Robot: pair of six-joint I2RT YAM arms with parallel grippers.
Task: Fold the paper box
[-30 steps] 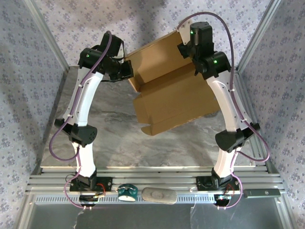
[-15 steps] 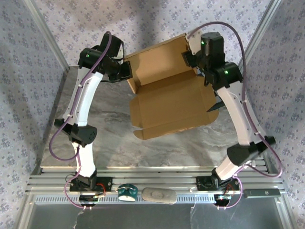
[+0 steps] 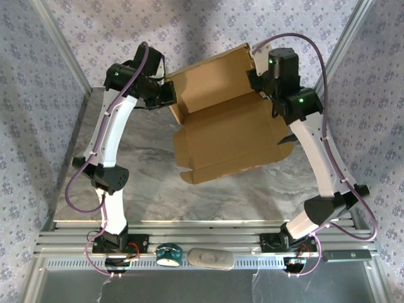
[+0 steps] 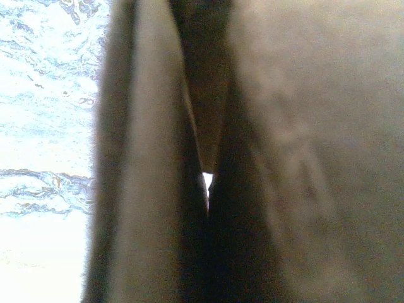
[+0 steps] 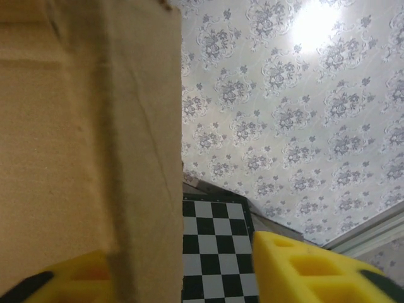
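Observation:
The paper box point(image 3: 221, 136) is a brown cardboard sheet, partly folded, with its back panel raised towards the rear wall. My left gripper point(image 3: 169, 95) is shut on the box's left flap, and in the left wrist view blurred cardboard point(image 4: 303, 158) sits right against the lens. My right gripper point(image 3: 254, 79) is at the box's back right corner. In the right wrist view this gripper point(image 5: 183, 265) is open, straddling the edge of a cardboard panel point(image 5: 88, 145). The panel lies against the left finger, and the right yellow finger point(image 5: 297, 268) stands clear of it.
The marble table point(image 3: 145, 183) has bare surface in front of and left of the box. A black-and-grey checkerboard panel point(image 5: 218, 246) lies behind the cardboard. Patterned walls and aluminium posts close the sides. A teal object point(image 3: 169, 254) and a grey one point(image 3: 211, 258) rest on the front rail.
My right gripper has opened at the box's back right corner and its arm has swung out to the right. The box has shifted slightly. The left arm has not moved.

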